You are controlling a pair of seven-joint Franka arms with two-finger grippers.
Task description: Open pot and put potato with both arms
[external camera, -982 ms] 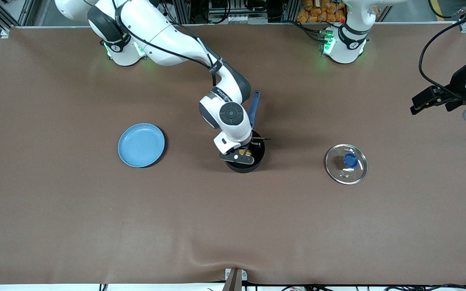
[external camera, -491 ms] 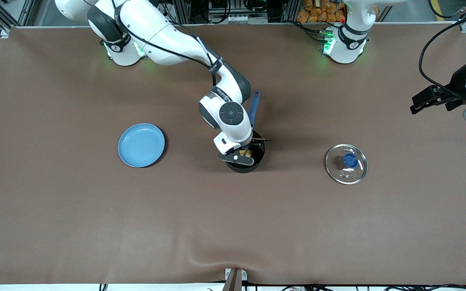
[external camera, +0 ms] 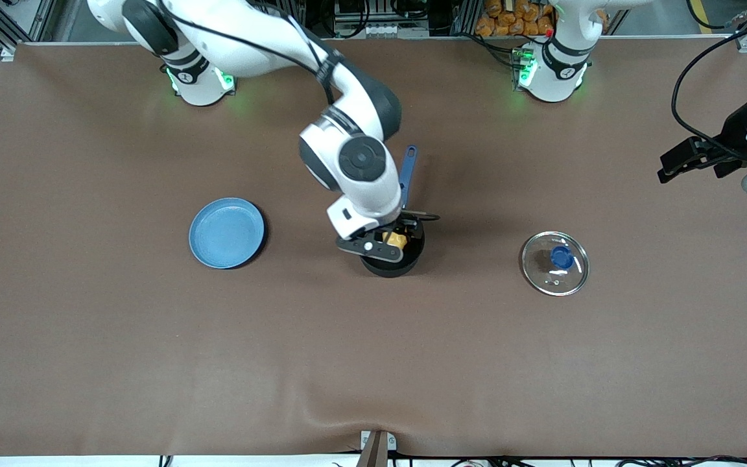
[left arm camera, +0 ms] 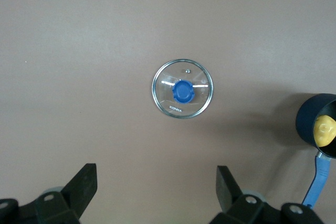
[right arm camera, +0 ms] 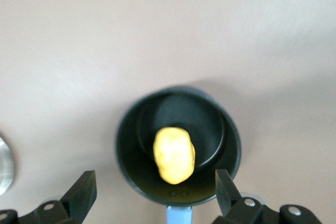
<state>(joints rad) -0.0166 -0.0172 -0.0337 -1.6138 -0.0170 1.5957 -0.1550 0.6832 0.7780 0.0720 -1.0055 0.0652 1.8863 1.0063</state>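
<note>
We see the pot (external camera: 391,256) mid-table with the potato (right arm camera: 174,154) lying inside it. Over the pot hangs the right gripper (right arm camera: 157,200), fingers spread and empty. The lid (external camera: 555,263) rests on the table, well apart from the pot toward the left arm's end. The left gripper (left arm camera: 156,190) waits high over that end, also spread.

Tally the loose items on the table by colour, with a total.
Blue: 1, the plate
Black with blue handle: 1, the pot
Yellow: 1, the potato, in the pot
Clear glass with blue knob: 1, the lid
Total: 4
</note>
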